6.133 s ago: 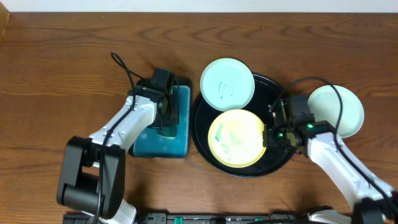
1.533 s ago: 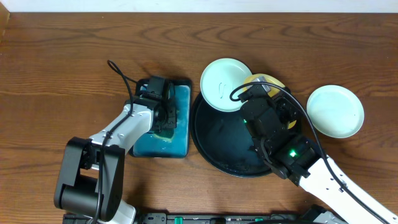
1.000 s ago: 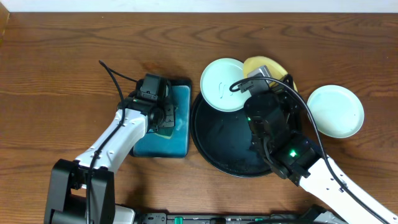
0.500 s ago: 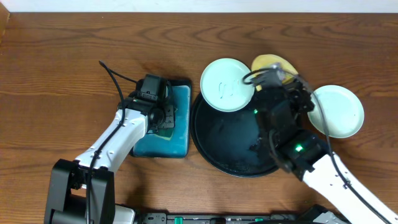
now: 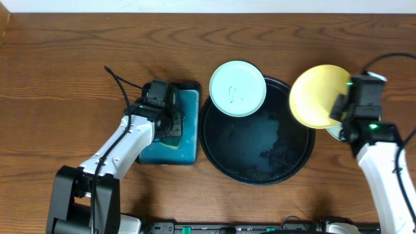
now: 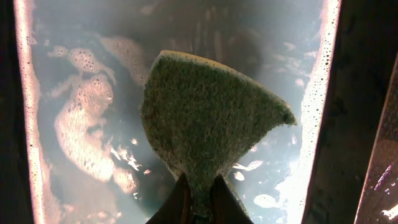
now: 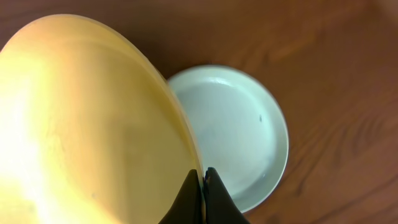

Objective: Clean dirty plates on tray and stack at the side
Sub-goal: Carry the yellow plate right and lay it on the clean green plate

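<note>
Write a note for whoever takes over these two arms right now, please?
Left gripper: shut on the sponge, at the soapy teal tray.
Right gripper: shut on the yellow plate, tilted above the clean mint plate on the table right of the black tray.
Done: one mint plate set aside.
Left: stack the yellow plate, wipe the scribbled mint plate on the tray's far rim.

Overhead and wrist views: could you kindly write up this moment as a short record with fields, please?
left end effector: shut on sponge, over soapy teal tray
right end effector: shut on yellow plate rim, plate held above plain mint plate
marked mint plate: overlapping black tray far-left rim
black tray: wet-looking, middle bare
</note>
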{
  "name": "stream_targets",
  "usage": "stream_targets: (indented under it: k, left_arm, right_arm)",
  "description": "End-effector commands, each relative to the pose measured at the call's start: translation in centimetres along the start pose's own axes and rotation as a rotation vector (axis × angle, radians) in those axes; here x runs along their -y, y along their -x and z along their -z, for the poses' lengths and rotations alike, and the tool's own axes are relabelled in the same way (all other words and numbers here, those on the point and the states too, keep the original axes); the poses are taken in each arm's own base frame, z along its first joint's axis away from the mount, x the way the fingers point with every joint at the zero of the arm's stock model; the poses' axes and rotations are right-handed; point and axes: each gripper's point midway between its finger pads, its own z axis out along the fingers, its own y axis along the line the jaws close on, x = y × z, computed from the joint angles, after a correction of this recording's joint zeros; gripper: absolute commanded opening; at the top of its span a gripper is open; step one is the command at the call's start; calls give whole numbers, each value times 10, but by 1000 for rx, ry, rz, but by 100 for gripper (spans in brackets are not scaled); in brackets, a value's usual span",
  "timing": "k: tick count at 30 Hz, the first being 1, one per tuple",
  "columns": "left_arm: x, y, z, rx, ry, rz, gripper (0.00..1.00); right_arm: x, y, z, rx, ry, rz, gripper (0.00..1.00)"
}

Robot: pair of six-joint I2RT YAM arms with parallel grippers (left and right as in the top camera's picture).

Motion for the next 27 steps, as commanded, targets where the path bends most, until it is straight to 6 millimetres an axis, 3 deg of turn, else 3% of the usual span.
stream_targets:
  k: [1, 11, 20, 22, 23, 27]
  left_arm:
    - [-2, -2, 1, 0, 0, 6, 8]
    - [-2, -2, 1, 0, 0, 6, 8]
    - [-2, -2, 1, 0, 0, 6, 8]
    - [-2, -2, 1, 0, 0, 6, 8]
    - [-2, -2, 1, 0, 0, 6, 8]
    - [-2, -2, 1, 0, 0, 6, 8]
  right_arm:
    - [12, -8, -21, -115, 85, -282, 1]
    - [66, -52, -81, -351, 59, -547, 1]
    - [91, -66, -97, -396, 25, -627, 2]
    - [88, -60, -99, -376, 59, -627, 29]
    - [84, -57, -99, -373, 86, -615, 36]
    - [46, -38, -93, -342, 332, -532, 44]
